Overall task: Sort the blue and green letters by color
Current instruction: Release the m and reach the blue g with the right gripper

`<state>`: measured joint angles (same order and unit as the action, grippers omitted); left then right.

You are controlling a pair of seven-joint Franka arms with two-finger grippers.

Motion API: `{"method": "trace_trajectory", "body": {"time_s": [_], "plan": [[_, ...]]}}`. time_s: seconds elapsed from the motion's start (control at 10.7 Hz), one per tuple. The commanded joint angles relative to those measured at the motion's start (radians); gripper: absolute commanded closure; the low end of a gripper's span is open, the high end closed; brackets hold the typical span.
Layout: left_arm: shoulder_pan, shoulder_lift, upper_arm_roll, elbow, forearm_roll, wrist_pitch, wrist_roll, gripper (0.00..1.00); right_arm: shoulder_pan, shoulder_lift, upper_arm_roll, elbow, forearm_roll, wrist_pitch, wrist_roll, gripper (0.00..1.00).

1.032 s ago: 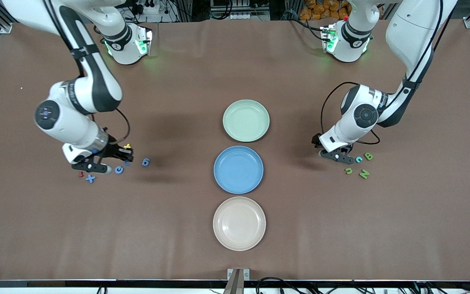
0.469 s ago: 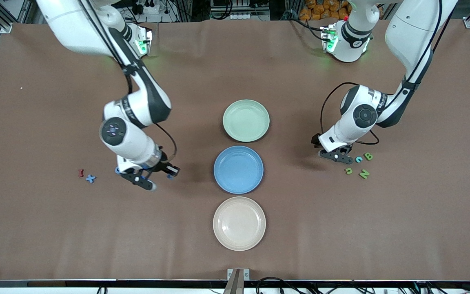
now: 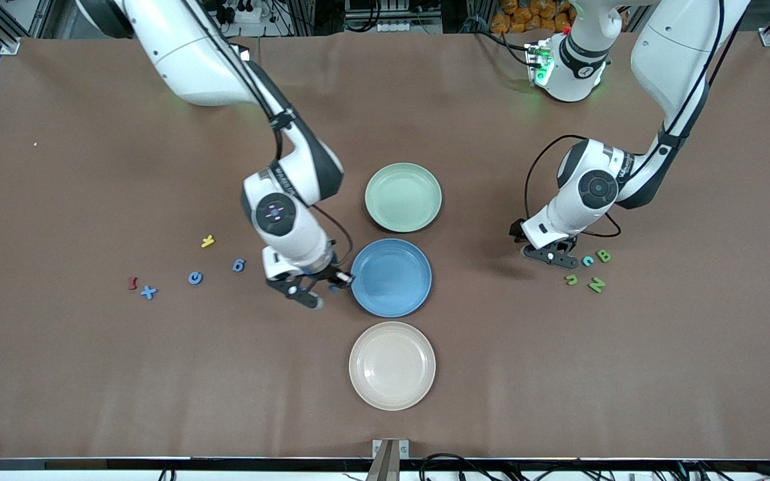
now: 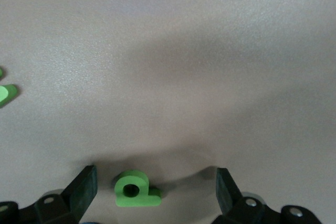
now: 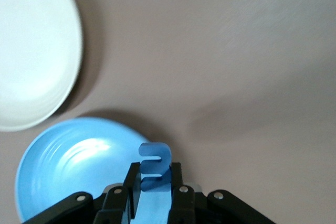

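My right gripper (image 3: 330, 284) is shut on a blue letter E (image 5: 155, 156) and holds it over the rim of the blue plate (image 3: 392, 300) on the side toward the right arm's end. Blue letters g (image 3: 238, 265), c (image 3: 195, 278) and X (image 3: 149, 292) lie on the table toward that end. My left gripper (image 3: 549, 256) is open, low over a green P (image 4: 135, 190) that lies between its fingers (image 4: 84, 184). Beside it lie a blue c (image 3: 587, 260) and green B (image 3: 603, 255), n (image 3: 571, 280) and N (image 3: 597, 284).
A green plate (image 3: 403, 197) stands farther from the front camera than the blue plate, a beige plate (image 3: 392, 365) nearer. A yellow letter (image 3: 208, 241) and a dark red letter (image 3: 133, 283) lie among the blue ones.
My right arm has carried the blue E from the cluster of letters at its end of the table over to the blue plate's rim. The left arm has not moved.
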<state>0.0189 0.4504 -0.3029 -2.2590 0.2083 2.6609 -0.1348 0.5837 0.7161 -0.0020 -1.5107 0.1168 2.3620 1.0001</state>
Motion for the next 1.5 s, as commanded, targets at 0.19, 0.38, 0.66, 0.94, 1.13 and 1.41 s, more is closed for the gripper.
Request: {"method": "trace_trajectory", "body": {"time_s": [0.19, 0.38, 0.66, 0.94, 1.13, 1.41], "plan": [[0.030, -0.022, -0.002, -0.050, 0.106, 0.022, 0.014, 0.00, 0.108, 0.109, -0.010, 0.149, -0.017, 0.023, 0.159, 0.01], [0.029, -0.027, -0.004, -0.051, 0.106, 0.022, -0.002, 0.00, 0.096, 0.106, -0.013, 0.149, -0.016, -0.018, 0.096, 0.00], [0.022, -0.036, -0.004, -0.062, 0.106, 0.021, -0.025, 0.00, 0.087, 0.073, -0.050, 0.145, -0.019, -0.234, -0.091, 0.00], [0.018, -0.036, -0.007, -0.060, 0.106, 0.022, -0.045, 0.00, 0.015, 0.013, -0.101, 0.116, -0.066, -0.387, -0.297, 0.00], [0.021, -0.036, -0.007, -0.059, 0.106, 0.022, -0.048, 0.53, -0.062, -0.053, -0.108, 0.043, -0.071, -0.373, -0.319, 0.00], [0.018, -0.036, -0.007, -0.054, 0.105, 0.022, -0.100, 1.00, -0.184, -0.219, -0.108, -0.257, -0.068, -0.117, -0.327, 0.00]]}}
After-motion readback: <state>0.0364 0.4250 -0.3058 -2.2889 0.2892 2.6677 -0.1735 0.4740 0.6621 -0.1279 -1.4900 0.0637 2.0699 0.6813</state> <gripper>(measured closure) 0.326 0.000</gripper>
